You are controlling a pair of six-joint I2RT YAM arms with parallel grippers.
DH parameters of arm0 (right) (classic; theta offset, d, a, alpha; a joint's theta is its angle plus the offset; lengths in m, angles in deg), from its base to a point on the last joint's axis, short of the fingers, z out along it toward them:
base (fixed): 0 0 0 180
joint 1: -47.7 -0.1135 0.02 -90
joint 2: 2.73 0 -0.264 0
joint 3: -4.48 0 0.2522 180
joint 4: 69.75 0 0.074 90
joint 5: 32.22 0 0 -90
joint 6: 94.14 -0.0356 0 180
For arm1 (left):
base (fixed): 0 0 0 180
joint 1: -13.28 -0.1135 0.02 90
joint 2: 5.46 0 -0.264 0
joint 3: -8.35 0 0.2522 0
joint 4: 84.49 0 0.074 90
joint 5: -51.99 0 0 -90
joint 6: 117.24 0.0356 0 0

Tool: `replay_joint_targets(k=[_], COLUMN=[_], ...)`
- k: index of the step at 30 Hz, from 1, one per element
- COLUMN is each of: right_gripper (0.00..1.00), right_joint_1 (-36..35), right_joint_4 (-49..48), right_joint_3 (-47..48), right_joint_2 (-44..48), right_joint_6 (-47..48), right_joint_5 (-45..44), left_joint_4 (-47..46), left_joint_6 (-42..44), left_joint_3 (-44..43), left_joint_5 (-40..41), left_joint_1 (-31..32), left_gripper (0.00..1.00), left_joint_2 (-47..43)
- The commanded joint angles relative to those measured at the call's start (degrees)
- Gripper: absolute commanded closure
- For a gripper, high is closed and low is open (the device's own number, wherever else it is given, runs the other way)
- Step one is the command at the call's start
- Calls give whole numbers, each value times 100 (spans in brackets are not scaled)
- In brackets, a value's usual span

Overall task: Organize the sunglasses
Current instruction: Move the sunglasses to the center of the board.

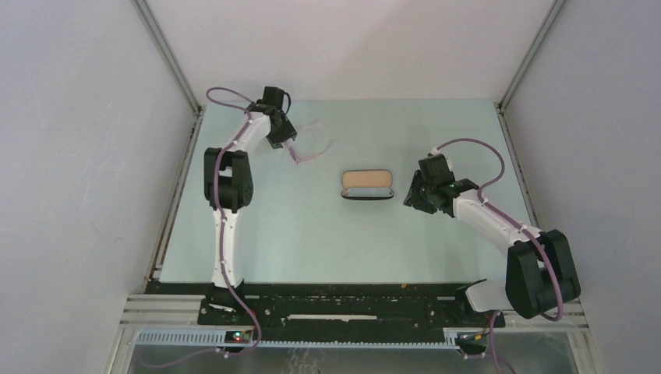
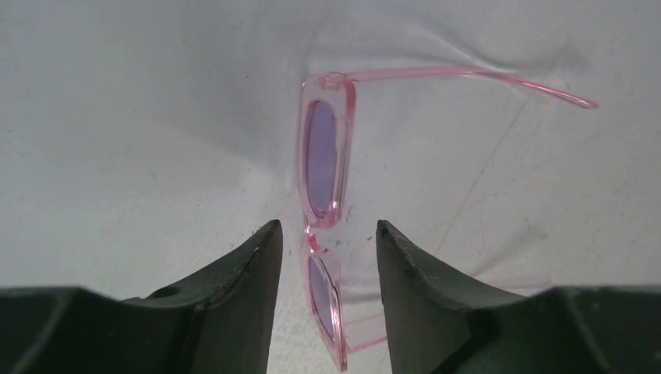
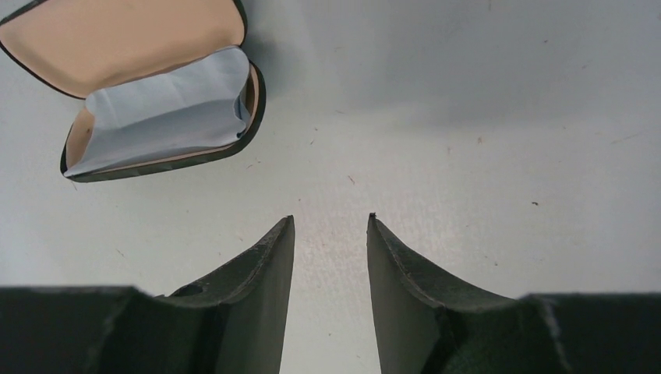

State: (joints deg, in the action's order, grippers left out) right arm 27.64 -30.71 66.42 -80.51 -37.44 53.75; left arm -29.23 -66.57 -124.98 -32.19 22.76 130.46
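The sunglasses (image 1: 308, 159) lie on the table left of centre, with a thin translucent pink frame and their arms unfolded. In the left wrist view the sunglasses (image 2: 323, 156) stand on edge, one lens beyond the fingertips and the other between the fingers. My left gripper (image 2: 327, 226) straddles that lens, open, with a gap on each side of the frame. From above, the left gripper (image 1: 290, 148) points down at the frame's far end. My right gripper (image 3: 331, 218) is open and holds nothing, hovering over bare table to the right of the case (image 3: 117, 47).
The black oblong case (image 1: 368, 185) lies open at mid-table, tan lining up. A blue-grey cloth (image 3: 167, 109) sits inside its lower half. The right gripper (image 1: 411, 195) is just right of the case. Metal frame posts and white walls bound the table.
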Motion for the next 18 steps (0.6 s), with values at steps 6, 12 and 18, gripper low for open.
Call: replay_joint_targets(k=[6,12,18], right_gripper=[54,54,56], right_joint_1=[-192,-225,-301], right_joint_4=[-199,-189,-178], right_joint_3=[329,389,411], right_joint_2=[-141,-176,-138], right_joint_6=[-49,-54,-69], right_joint_5=[79,78,121], left_joint_4=[19,-165,-419], left_joint_6=[-369,-201,111], left_joint_3=[-404,216,1181], left_joint_5=[47,-34,-62], left_joint_1=[-7,27,84], left_gripper=[52,62,68], left_joint_2=[381,34,-625])
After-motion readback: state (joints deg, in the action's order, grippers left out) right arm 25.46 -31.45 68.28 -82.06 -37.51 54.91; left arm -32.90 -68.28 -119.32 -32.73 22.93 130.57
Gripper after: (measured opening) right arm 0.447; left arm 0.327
